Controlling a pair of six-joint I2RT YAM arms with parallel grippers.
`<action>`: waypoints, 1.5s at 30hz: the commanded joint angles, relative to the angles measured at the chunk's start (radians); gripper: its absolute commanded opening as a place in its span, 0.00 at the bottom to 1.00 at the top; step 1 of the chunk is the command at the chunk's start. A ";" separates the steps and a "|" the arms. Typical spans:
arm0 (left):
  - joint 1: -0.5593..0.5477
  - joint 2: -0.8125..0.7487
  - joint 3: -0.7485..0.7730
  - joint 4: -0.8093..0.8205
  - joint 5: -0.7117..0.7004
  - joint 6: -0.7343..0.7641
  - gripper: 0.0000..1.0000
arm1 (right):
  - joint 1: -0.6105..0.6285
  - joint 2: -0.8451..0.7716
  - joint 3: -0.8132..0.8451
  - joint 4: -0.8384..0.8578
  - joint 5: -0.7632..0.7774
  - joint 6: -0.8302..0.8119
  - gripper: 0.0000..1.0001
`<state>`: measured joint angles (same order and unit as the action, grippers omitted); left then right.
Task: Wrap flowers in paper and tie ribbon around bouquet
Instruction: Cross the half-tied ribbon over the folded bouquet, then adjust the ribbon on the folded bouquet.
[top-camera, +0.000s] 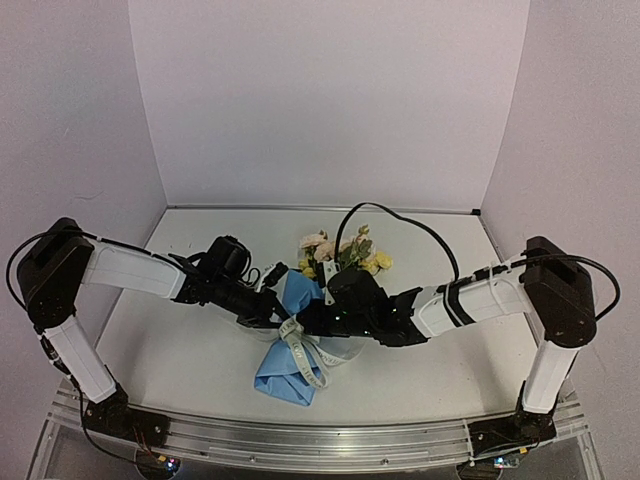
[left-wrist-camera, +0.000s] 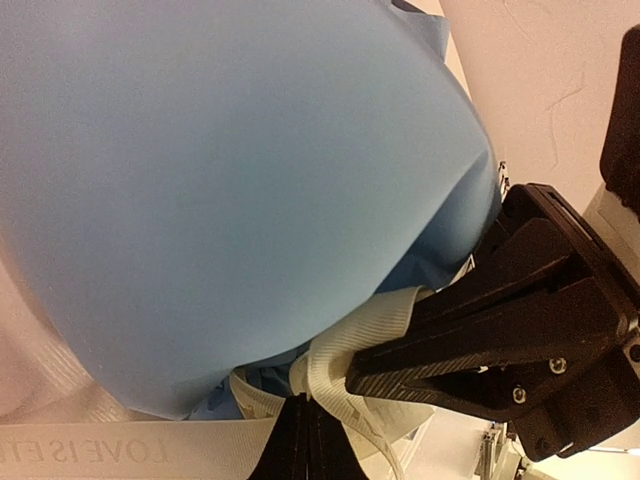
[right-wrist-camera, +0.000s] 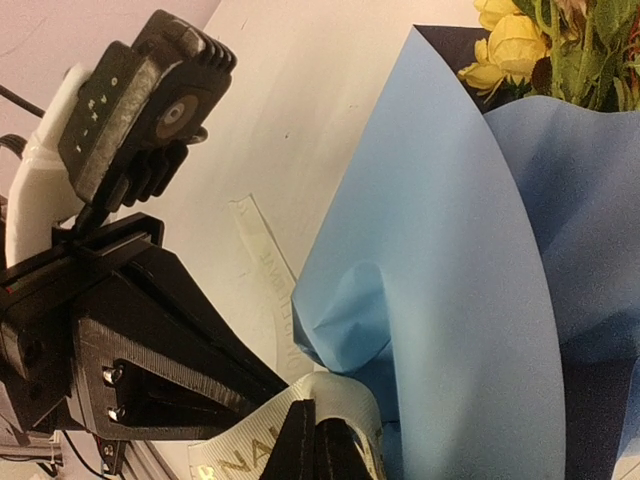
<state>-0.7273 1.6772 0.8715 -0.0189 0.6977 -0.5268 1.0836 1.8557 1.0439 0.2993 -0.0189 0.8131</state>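
Bouquet (top-camera: 292, 345) on table (top-camera: 190, 350) between left end effector (top-camera: 278, 312) and right end effector (top-camera: 308, 322); ribbon (top-camera: 303, 354) around it

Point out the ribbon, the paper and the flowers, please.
the ribbon (left-wrist-camera: 365, 330), left wrist view, on the ribbed loop below the paper.
the paper (right-wrist-camera: 450, 250), right wrist view, on its light blue face.
the flowers (top-camera: 378, 262), top external view, on a yellow bloom.

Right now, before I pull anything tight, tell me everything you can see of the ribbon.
The ribbon is a narrow cream-white woven band with small printed lettering. It crosses the pinched waist of the light blue paper cone and bunches into a loop there. The left gripper and right gripper are both shut on it at that loop, tips nearly meeting. Loose lengths trail over the cone's lower end and lie flat on the table.
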 joint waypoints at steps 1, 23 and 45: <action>0.002 -0.044 0.024 0.012 -0.057 -0.001 0.00 | 0.005 -0.049 -0.002 0.032 0.005 -0.007 0.00; 0.007 -0.212 -0.109 0.057 -0.217 -0.039 0.00 | 0.021 -0.173 -0.074 -0.161 0.090 -0.038 0.00; 0.009 -0.296 -0.199 0.072 -0.295 -0.068 0.00 | 0.071 -0.247 -0.022 -0.465 0.083 -0.117 0.52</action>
<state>-0.7234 1.4139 0.6843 0.0097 0.4058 -0.5844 1.1250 1.6766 0.9866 -0.0817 0.0525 0.7236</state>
